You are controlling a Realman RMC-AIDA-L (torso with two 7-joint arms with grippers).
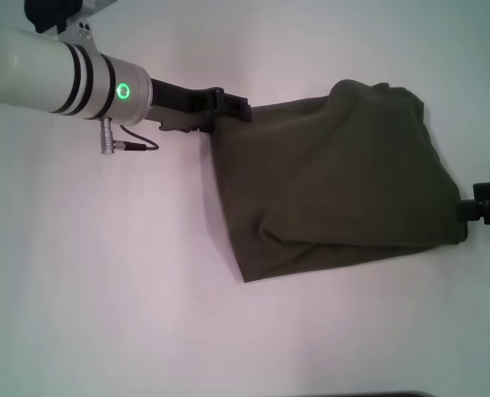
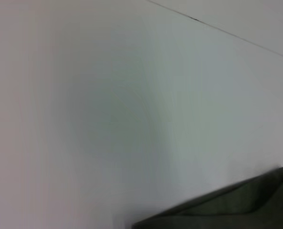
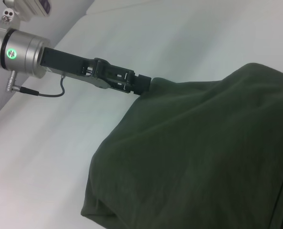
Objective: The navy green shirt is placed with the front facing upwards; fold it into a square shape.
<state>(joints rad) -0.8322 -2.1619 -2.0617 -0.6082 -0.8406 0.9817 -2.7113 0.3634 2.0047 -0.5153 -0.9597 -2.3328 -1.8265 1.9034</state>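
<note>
The navy green shirt point(image 1: 335, 182) lies as a folded, draped sheet between both grippers, its plain olive side showing and no lettering visible. My left gripper point(image 1: 246, 110) is part open at the shirt's upper left corner, its fingertips buried in the cloth. The right wrist view shows that same left gripper point(image 3: 147, 84) at the fabric edge of the shirt point(image 3: 203, 157). My right gripper point(image 1: 469, 212) is open at the shirt's right corner at the frame edge. A strip of the shirt point(image 2: 236, 207) shows in the left wrist view.
The white table point(image 1: 104, 273) spreads under and around the shirt. A thin cable point(image 1: 137, 141) loops below the left wrist. A dark seam line point(image 2: 217, 28) crosses the surface in the left wrist view.
</note>
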